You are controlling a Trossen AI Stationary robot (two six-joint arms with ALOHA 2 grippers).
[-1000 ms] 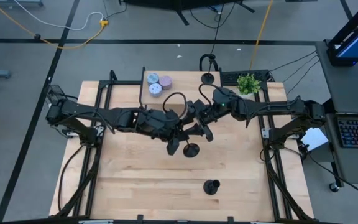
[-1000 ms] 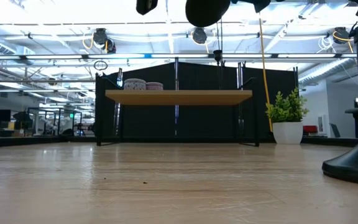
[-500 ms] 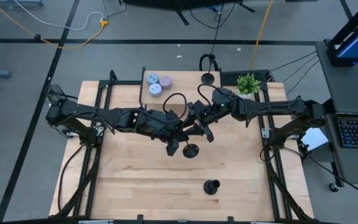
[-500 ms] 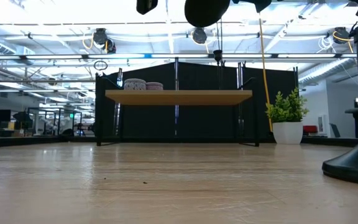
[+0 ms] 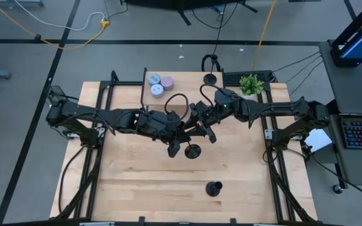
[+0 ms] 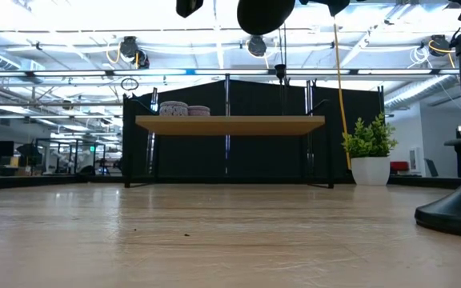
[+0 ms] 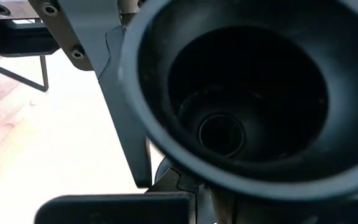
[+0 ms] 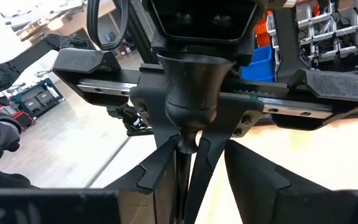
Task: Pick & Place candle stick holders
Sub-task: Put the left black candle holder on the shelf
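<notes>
From above, you see the left gripper (image 5: 182, 133) and right gripper (image 5: 201, 129) meeting mid-table around a matte-black candle stick holder (image 5: 192, 150). In the right wrist view, the left's fingers (image 8: 166, 163) are clamped on its thin stem; the right's look partly closed beside it, though whether they grip is unclear

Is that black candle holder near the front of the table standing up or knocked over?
Standing upright: from above, the candle stick holder shows its round base with the stem rising at its centre.
</notes>
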